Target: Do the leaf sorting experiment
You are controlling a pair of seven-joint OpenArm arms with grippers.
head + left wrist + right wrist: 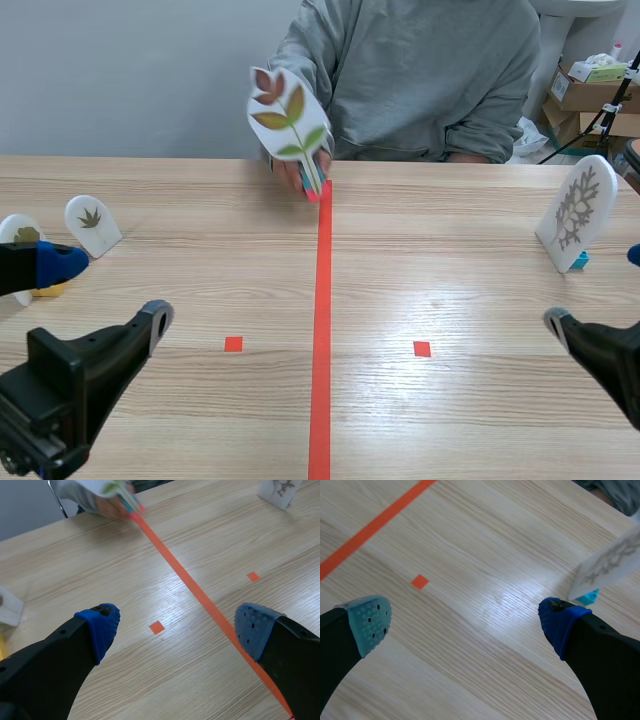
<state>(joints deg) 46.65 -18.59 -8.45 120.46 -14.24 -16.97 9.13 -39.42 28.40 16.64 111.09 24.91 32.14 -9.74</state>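
**A:** Where do the leaf cards stand?

**B:** I'll place them all by the line [322,300] that runs down the table [200,420]. The sprig card [288,115] has green and brown leaves on white. It is at the line's far end, where a person's hand [300,172] holds it up by its foot, a little tilted. The pale card [577,212] bears a grey branching leaf and stands well to the right of the line on a blue foot [580,261]. Well to the left of the line stands the small card [91,222] with a dark star-shaped leaf. Farther from the line on that side is a fourth card [18,232], half hidden behind one of my fingers, and I cannot make out its leaf.

**A:** And your grippers?

**B:** My left gripper [177,625] is left of the line, its fingers spread wide with only bare wood between the pads. My right gripper [465,620] is right of the line, spread the same way and gripping nothing. The pale card stands just ahead of one of its fingers, apart from it.

**A:** Does the left one touch the fourth card?

**B:** No, the finger is clear of it.
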